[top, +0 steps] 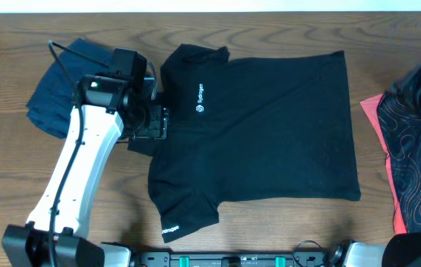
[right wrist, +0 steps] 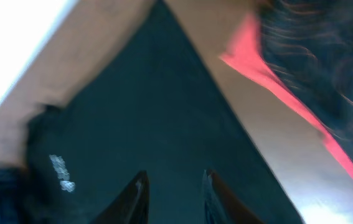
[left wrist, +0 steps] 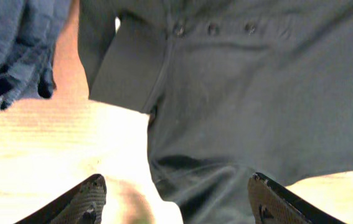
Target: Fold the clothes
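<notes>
Bench [top: 388,30]: brown wood grain, carrying all the garments.
Black shirt [top: 269,126]: spread flat in the middle of the bench, short-sleeved, collar end toward the left side of the overhead view, hem toward the right.
Logo [top: 200,99]: small white mark on the chest, near the collar end.
Buttons [left wrist: 212,28]: a short row of three shows on the shirt in the left wrist view.
Navy garment [top: 58,93]: crumpled heap at the upper left of the bench, just beside the black shirt's collar end and partly under the left arm [top: 76,170].
Patterned garment [top: 414,159]: black with thin coral lines and a coral edge, lying at the right edge of the bench, near the shirt's hem but apart from it.
Left gripper [top: 157,122]: raised over the shirt's collar-end edge. Its jaws stand wide apart, with shirt cloth and bare bench showing between them, and they hold nothing.
Right gripper [right wrist: 173,199]: raised above the black shirt, with the patterned garment off to one side. The view is blurred. Its jaws show a narrow gap, and no cloth is seen pinched in it.
</notes>
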{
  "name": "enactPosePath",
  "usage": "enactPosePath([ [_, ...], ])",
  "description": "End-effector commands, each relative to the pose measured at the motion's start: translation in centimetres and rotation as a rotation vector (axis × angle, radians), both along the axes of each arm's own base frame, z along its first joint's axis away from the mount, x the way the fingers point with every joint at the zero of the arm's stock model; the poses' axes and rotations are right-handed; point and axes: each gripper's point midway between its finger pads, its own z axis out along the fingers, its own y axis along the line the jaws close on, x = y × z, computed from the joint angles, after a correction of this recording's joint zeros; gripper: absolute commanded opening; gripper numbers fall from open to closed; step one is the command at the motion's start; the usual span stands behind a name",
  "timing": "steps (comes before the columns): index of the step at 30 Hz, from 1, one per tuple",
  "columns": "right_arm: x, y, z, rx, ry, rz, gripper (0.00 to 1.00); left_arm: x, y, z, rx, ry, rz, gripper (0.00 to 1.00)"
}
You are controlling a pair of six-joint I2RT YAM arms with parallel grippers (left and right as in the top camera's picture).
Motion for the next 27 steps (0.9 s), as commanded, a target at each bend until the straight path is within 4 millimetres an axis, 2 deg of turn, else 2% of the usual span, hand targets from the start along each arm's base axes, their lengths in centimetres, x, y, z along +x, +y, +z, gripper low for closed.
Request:
enactPosePath([
  [1,-2.7,-0.8,-5.5,-0.083,0.231,-0.003,0.27,-0.5,0.0,0.0,-0.001,0.012,-0.002,0.75],
  [8,-7.7,1.1,-14.6,-0.01,0.427,0.018,0.3,-2.2,0.4,-0.2,0.013,0.083,-0.001,0.75],
  [12,-10.8,3.0,-18.2,0.056,0.503,0.059,0.33,-3.4,0.6,-0.2,0.022,0.134,-0.001,0.75],
  [16,-12.7,4.0,-20.4,0.082,0.542,0.069,0.38,-4.2,0.8,-0.2,0.029,0.166,-0.001,0.76],
  [18,-13.3,4.2,-21.1,0.087,0.552,0.071,0.4,-4.3,1.1,-0.3,0.047,0.167,0.008,0.8],
  [22,-13.8,4.4,-21.8,0.085,0.554,0.083,0.43,-4.1,4.0,-0.2,0.179,0.157,0.083,0.82],
  [27,-13.9,4.4,-22.0,0.082,0.557,0.083,0.47,-4.8,6.3,-0.2,0.186,0.198,0.167,0.82],
])
